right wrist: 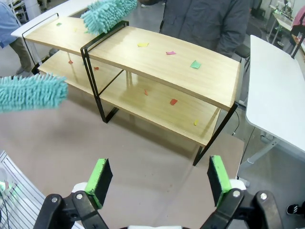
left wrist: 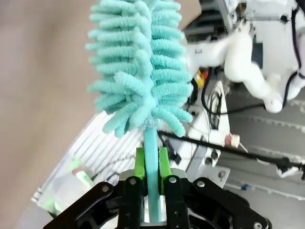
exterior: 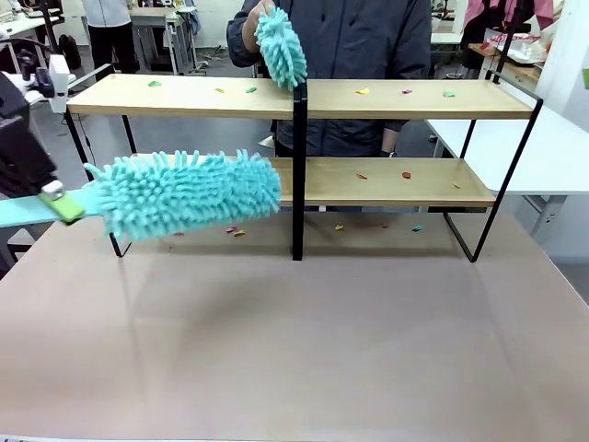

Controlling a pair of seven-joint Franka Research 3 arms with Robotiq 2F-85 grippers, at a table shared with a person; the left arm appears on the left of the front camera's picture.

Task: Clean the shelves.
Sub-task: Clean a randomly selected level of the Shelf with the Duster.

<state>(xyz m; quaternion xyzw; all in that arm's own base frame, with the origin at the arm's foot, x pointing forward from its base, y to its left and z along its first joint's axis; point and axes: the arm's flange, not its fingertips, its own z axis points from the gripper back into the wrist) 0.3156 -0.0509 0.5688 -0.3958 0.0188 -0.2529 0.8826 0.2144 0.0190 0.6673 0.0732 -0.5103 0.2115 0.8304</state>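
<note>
Shelves (exterior: 396,99) stand across the far half of the brown table (exterior: 294,350), nearly as wide as it. Two long light-wood boards in a thin black frame, central post (exterior: 298,175) at mid-span, frame feet resting on the table top. The right end frame sits near the table's right edge, and a white table (exterior: 561,147) lies just beyond it. The near half of the brown table is bare: open room in front of the frame.

Left gripper (exterior: 61,206) sits low at the left, about level with the lower board. Its green pads pinch the flat handle of a teal duster (exterior: 189,193). The fluffy head lies roughly level in front of the lower board's left half, clear above the table, tip just short of the post.

Right gripper (right wrist: 159,179) has its fingers spread wide with nothing between them. It hangs over the table on the near side, facing the shelves' right end.

A person stands behind the shelves. One hand (exterior: 256,20) holds a second teal duster (exterior: 281,46), head down, tip at the top board beside the post.

Small coloured paper scraps (exterior: 363,91) are scattered on both boards and on the table under the lower one.

Matte brown surface; grey floor, other tables and people behind
</note>
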